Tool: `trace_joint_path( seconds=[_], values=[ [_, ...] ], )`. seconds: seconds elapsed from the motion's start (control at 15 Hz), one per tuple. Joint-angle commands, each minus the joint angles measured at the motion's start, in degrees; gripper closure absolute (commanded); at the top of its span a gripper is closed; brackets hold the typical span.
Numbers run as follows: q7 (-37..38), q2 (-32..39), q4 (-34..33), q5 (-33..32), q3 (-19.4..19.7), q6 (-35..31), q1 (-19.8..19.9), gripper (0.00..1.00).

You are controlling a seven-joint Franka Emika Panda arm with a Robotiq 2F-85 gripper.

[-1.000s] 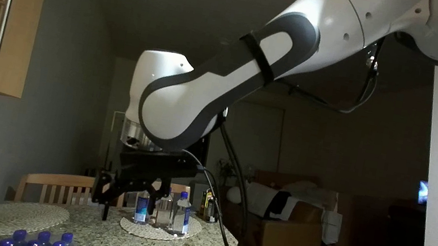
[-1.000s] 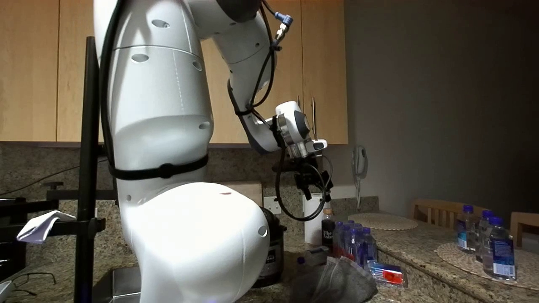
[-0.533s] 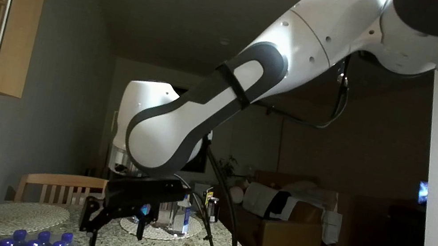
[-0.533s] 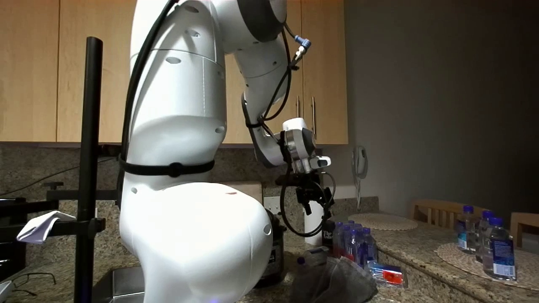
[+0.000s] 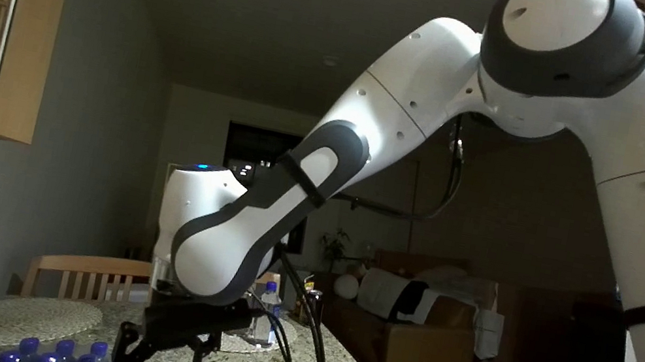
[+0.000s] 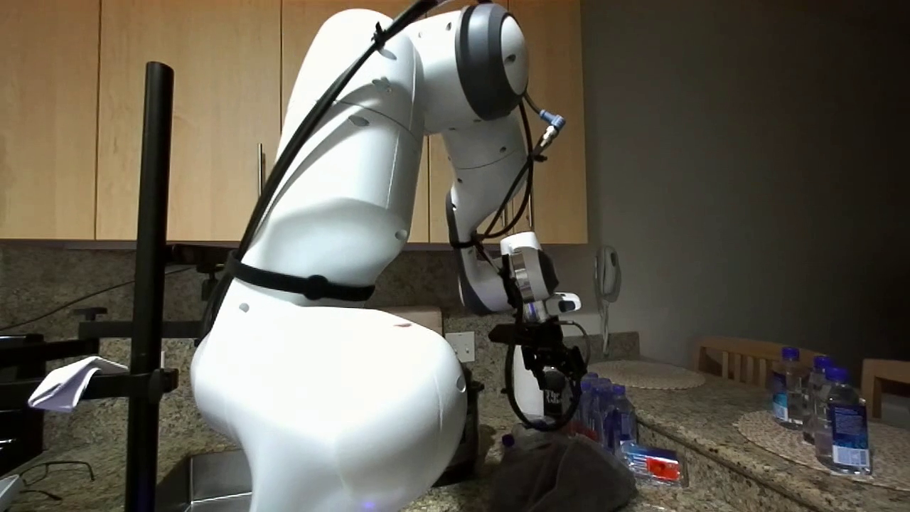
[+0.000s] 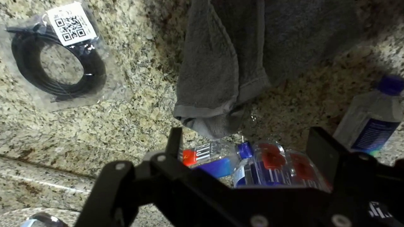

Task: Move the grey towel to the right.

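The robot arm [image 5: 396, 81] has just leaned forward and come down; in both exterior views the claw [image 7: 245, 138] sits lower than it did a second ago, and in an exterior view the elbow [image 5: 556, 20] has dropped into sight near the top of the frame, right of centre. The grey towel [image 6: 569, 473], though, hasn't moved that I can see: it lies bunched on the bench [image 7: 135, 113], at the bottom of an exterior view, right of centre. So we're at the approach, I'd say, with none of the carrying to the right done.

The claw's jaws stand wide apart and it has hold of nothing. In the wrist view the towel fills the upper middle of the frame, its folded end reaching down to just above the gap between them. In the gap itself I see a bottle [image 7: 214, 159] that seems to lie on its side, and the clustered bottles [image 7: 271, 162] next to it. Being lower helps, but to my eye the claw needs to shift up that frame, towards the towel, before closing; dropped straight down, it could meet bottles instead. The loose folds ought to pinch easily.
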State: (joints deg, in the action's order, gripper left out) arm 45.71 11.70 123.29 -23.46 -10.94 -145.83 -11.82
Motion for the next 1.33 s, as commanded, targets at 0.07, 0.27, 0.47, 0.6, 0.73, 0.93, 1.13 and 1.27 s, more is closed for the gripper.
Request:
trace_joint_path(
  seconds=[0.07,0.27,0.47,0.6,0.73,0.93,1.13,1.27],
  values=[
    [0.38,2.03,-1.47,0.26,3.57,-0.09,-3.47,0.0],
    [0.41,2.17,-1.57,0.25,3.82,-0.08,-3.71,0.0],
    [0.47,3.07,-1.68,0.36,4.26,-0.01,-4.05,0.0],
    [-0.24,3.49,-1.23,1.96,4.24,0.32,-4.22,0.0],
    [-0.84,4.18,-0.86,3.05,4.15,-0.08,-4.37,0.0],
    [2.59,6.71,-0.94,-0.12,5.93,-3.31,-5.86,0.0],
    [4.14,9.29,-1.48,-1.66,8.42,-5.67,-7.83,0.0],
    [5.54,11.01,-2.0,-2.97,10.76,-8.15,-9.72,0.0]
  ],
)
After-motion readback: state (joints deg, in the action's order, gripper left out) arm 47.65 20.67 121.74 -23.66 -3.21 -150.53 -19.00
